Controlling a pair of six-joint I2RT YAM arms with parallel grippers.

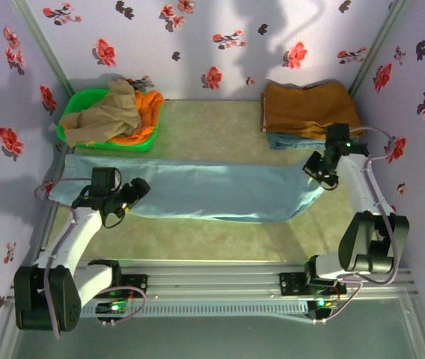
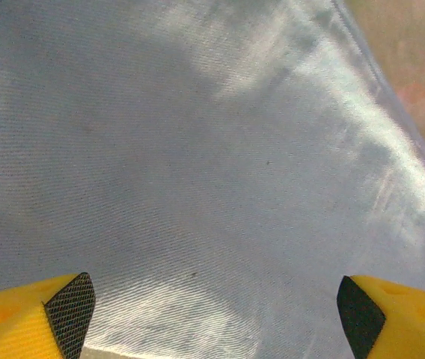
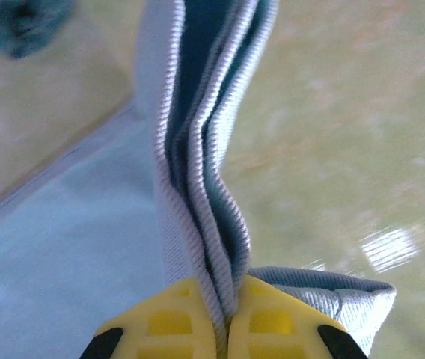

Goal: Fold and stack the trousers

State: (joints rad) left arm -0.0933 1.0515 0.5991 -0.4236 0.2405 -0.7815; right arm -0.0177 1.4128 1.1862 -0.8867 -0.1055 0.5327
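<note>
At the far left of the table, a green plastic tray holds a crumpled beige-khaki garment on top of an orange cloth. Both are unfolded.

In front of the tray, the left gripper is positioned low over the left end of the trousers. Its jaws are spread wide and hold nothing. The left wrist view places the gripper above smooth, flat cloth with a fine diagonal weave. The yellow fingers carry dark cross-hatched pads.

The trousers lie across the middle of the table as one long, narrow, pale sky-blue band. By its shape, the band appears to be folded lengthwise, leg on leg. The surface is largely free of wrinkles.

At the right end, the right gripper is clamped tight on the cloth edge. In the right wrist view, the gripper pinches several stacked layers with ribbed, cord-like borders. The layers rise off the table surface.

At the far right, a folded mustard-brown garment rests on a folded blue-grey item.

Assessment: the lengthwise fold appears complete. The crosswise folds and the transfer onto the stack are not yet done. The tray contents also remain unprocessed.
</note>
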